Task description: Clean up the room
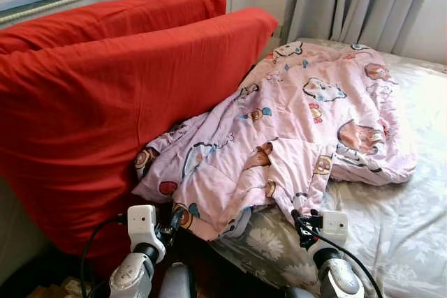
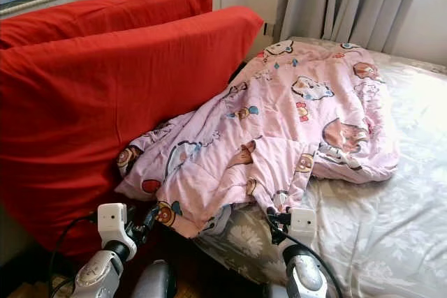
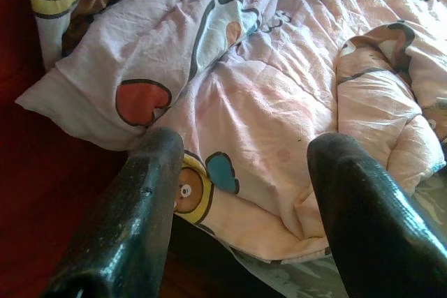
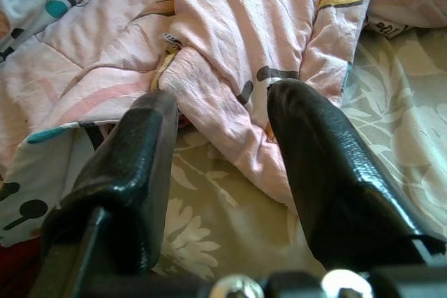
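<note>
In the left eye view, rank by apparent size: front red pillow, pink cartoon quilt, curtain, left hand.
1. Front red pillow
2. Pink cartoon quilt, close to the pillow in area, so that order is unsure
3. Curtain
4. Left hand, smallest despite being nearest the camera

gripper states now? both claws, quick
Left claw: open, at the near edge of the pink quilt, holding nothing.
Right claw: open, fingers either side of a quilt fold, not clamped.
</note>
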Robot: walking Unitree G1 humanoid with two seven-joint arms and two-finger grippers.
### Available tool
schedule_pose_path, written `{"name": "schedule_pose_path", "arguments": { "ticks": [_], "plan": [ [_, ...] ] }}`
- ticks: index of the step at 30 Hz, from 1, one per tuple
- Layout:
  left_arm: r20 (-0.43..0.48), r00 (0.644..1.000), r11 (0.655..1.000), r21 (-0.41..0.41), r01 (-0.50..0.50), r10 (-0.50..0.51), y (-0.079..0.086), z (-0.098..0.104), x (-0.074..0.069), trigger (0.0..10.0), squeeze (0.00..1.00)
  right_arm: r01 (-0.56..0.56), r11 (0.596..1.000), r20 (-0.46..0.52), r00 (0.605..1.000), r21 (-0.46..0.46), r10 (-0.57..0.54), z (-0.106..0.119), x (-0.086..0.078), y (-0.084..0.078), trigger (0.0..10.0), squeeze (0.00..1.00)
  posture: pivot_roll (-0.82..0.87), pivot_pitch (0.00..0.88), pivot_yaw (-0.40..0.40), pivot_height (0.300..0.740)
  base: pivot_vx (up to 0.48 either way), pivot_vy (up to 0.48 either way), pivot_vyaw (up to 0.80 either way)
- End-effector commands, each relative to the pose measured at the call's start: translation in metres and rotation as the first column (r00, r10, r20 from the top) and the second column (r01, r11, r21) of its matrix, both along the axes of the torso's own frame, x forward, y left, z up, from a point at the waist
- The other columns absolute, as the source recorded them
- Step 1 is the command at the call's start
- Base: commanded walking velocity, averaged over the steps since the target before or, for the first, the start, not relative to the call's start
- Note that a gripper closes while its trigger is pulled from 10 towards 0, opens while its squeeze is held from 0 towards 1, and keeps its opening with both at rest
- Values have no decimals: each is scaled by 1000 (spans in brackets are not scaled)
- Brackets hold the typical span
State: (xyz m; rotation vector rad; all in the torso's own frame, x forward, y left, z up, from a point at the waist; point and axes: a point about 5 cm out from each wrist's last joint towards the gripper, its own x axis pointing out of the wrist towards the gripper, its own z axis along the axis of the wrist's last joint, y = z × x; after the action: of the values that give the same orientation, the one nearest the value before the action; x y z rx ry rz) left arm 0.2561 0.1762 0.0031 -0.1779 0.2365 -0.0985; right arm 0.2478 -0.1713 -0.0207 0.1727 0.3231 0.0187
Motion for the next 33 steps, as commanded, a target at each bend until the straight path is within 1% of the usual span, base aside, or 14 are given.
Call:
{"name": "schedule_pose_path", "arguments": {
  "ticks": [1,3,7,10,25,33],
  "plan": [
    [0,1000,1000,-4,-1,1,0,1,1,10000,0,-1,1000,-3,1000,0,1,0,1,1,10000,0,69,21,8,617,0,0,0],
    [0,1000,1000,-4,1,-1,0,1,1,10000,0,-6,1000,-17,1000,-7,5,-1,1,1,10000,0,69,21,8,617,0,0,0],
    [-6,1000,1000,-1,6,-6,0,0,0,10000,0,-9,1000,-34,999,-12,9,-2,1,2,10000,0,67,22,9,592,0,0,0],
    [-8,1000,1000,-2,3,-3,0,0,0,10000,0,1,1000,1,1000,6,-1,1,2,2,10000,0,65,24,8,592,0,0,0],
    [-9,1000,1000,-2,18,-18,-4,-1,0,10000,0,0,1000,-13,1000,12,0,-1,1,3,10000,0,64,24,7,592,0,0,0],
    [-10,1000,1000,-5,21,-21,-4,-1,0,10000,0,-42,999,-17,999,26,42,-2,0,8,10000,0,63,24,7,592,0,0,0]
  ]
}}
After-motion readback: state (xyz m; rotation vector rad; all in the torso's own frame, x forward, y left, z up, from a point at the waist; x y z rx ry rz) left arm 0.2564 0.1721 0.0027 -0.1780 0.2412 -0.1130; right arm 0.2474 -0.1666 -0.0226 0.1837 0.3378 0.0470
